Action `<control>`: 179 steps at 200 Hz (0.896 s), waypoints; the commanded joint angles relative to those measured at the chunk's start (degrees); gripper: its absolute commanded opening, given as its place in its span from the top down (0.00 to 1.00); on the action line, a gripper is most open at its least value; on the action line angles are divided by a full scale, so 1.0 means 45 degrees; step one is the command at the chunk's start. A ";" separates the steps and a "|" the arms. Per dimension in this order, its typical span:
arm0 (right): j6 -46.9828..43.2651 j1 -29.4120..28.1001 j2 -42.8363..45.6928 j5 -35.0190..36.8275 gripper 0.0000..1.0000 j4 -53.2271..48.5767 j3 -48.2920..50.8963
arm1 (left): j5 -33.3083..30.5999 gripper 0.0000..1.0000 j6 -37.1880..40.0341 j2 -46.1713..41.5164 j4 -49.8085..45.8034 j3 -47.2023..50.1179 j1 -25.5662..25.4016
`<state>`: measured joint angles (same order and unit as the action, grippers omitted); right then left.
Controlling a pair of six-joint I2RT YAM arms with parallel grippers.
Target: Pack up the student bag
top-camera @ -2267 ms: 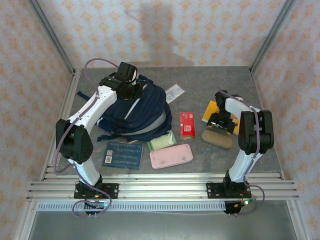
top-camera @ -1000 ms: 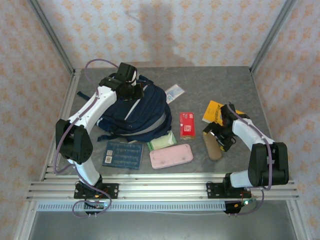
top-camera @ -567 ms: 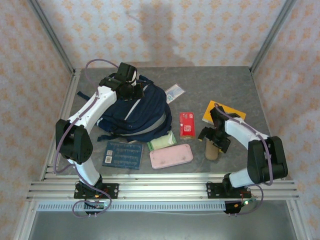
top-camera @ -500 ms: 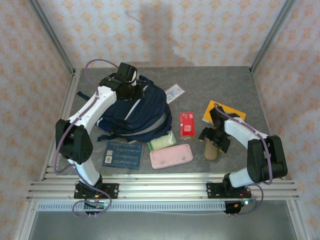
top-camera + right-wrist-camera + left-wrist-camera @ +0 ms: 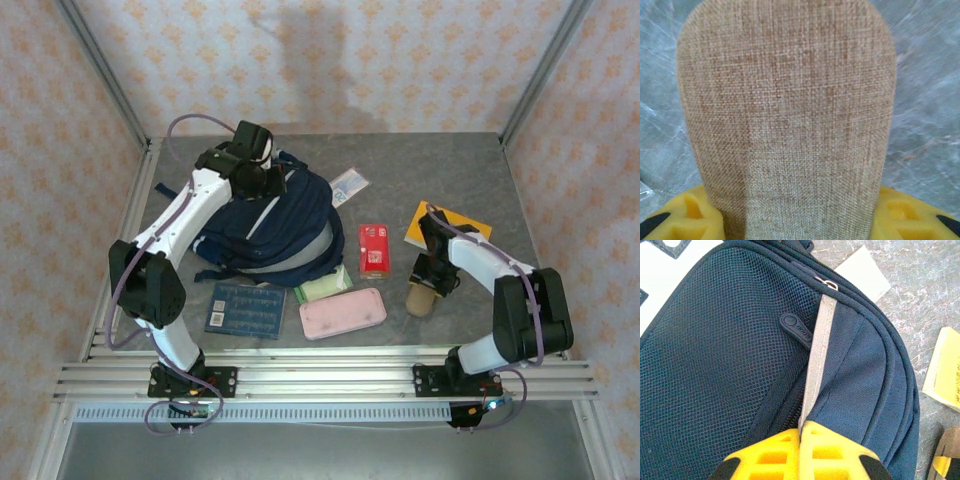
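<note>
Bag [image 5: 270, 225]: navy, lying on the left half of the desk [image 5: 450, 165], well apart from the right arm; mesh panel and grey stripe [image 5: 815, 365] face up
Left pincer [image 5: 802, 427]: yellow fingers pressed together, clamped on the grey stripe at the far end of the Bag
Right pincer [image 5: 430, 280]: low over the right half of the desk; clamped on the far end of the tan pouch [image 5: 790, 100], one yellow finger against each side
Tan pouch: woven fabric, resting on the desk just right of the pink case [image 5: 343, 311]
Nearby: red box [image 5: 374, 248] between Bag and pouch; yellow booklet [image 5: 448, 218] behind the right pincer; blue card [image 5: 245, 308] and green pad [image 5: 322, 283] at the Bag's near edge
</note>
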<state>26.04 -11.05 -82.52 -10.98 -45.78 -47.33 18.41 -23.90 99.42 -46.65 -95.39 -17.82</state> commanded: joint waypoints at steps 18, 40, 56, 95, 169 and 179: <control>0.0064 -0.0807 0.2425 0.1042 0.63 -0.0875 -0.1939 | -0.0265 1.00 -0.0139 -0.1225 -0.0399 -0.0988 0.0055; 0.0421 -0.1793 0.2658 0.0120 0.64 -0.0113 -0.3017 | -0.0297 1.00 -0.0367 -0.1508 -0.0221 -0.1126 0.0055; 0.0880 -0.2486 0.1897 -0.1002 0.65 0.0496 -0.4008 | -0.0227 1.00 -0.0392 -0.1548 -0.0198 -0.1526 0.0055; 0.3233 -0.4396 -0.0695 -0.2710 0.67 0.2772 -0.5665 | 0.0482 1.00 -0.0777 -0.1327 0.0010 -0.2628 0.0229; 0.5830 -0.6239 -0.5481 -0.3316 0.61 0.6563 -0.9525 | 0.1574 1.00 -0.1222 -0.1501 0.0713 -0.2825 0.0757; 0.6196 -0.6394 -0.6115 -0.3469 0.58 0.7316 -0.9929 | 0.1748 1.00 -0.1323 -0.1487 0.0823 -0.2790 0.0836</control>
<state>47.44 -38.50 -105.51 -25.28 -24.05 -87.50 22.68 -28.01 96.44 -49.45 -105.30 -15.20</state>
